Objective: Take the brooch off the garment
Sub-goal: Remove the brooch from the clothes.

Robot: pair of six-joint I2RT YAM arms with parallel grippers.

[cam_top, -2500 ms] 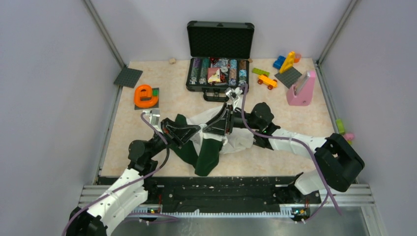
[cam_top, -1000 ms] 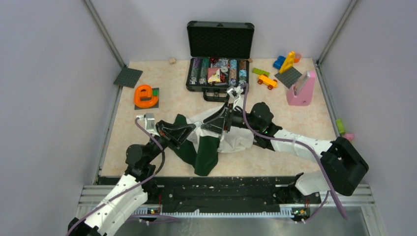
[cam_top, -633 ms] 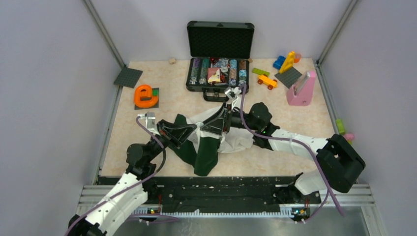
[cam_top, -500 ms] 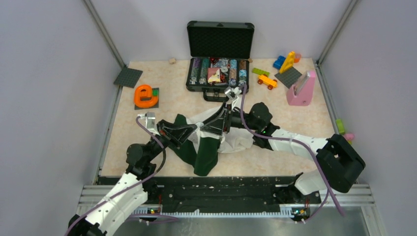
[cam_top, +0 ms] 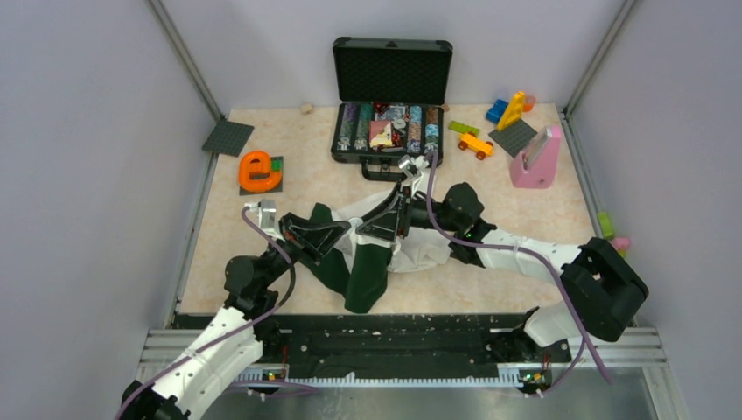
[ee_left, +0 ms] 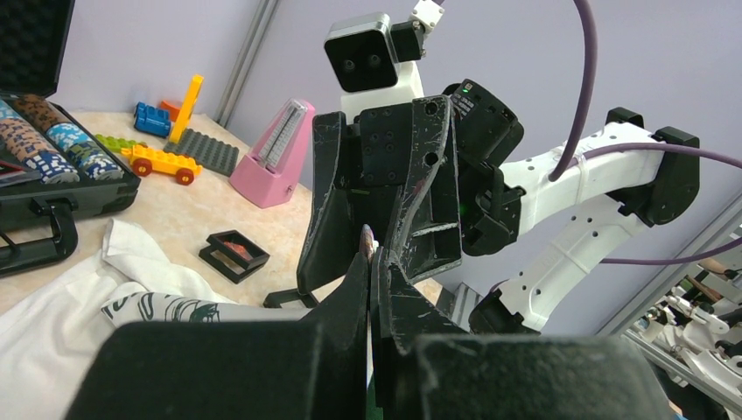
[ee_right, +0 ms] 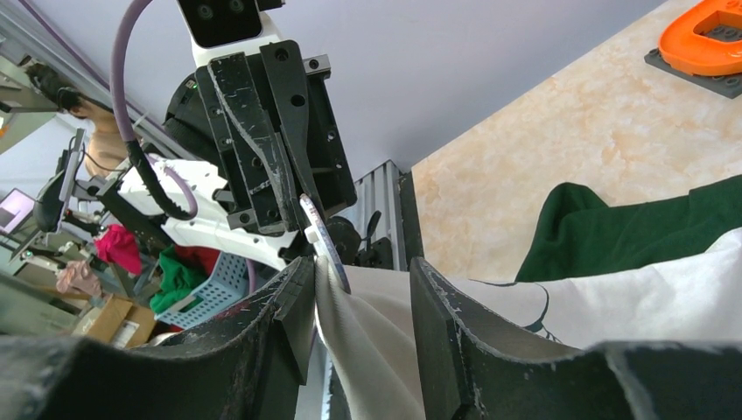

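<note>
The garment [cam_top: 422, 252], white with dark green sleeves, lies crumpled mid-table. My two grippers meet tip to tip above it. The left gripper [cam_top: 348, 229] is shut. A thin sliver sticking out of its tips is the brooch [ee_left: 368, 236], seen edge-on. From the right wrist the brooch [ee_right: 325, 243] is a small flat piece under the left gripper [ee_right: 306, 199]. White cloth [ee_right: 376, 341] hangs from it in a raised fold. The right gripper [ee_right: 362, 273] stands open around that fold, and the cloth lies against one finger [ee_right: 293, 297].
An open black case [cam_top: 389, 105] of chips stands at the back. An orange letter e [cam_top: 256, 170] lies on a grey plate at the left. A toy car [cam_top: 475, 144], bricks and a pink metronome [cam_top: 536, 157] are back right. A small black frame [ee_left: 232, 254] lies beside the garment.
Since the earliest frame the left arm's wrist has shifted a little to the left. Over the last second both grippers have stayed tip to tip above the garment with hardly any motion.
</note>
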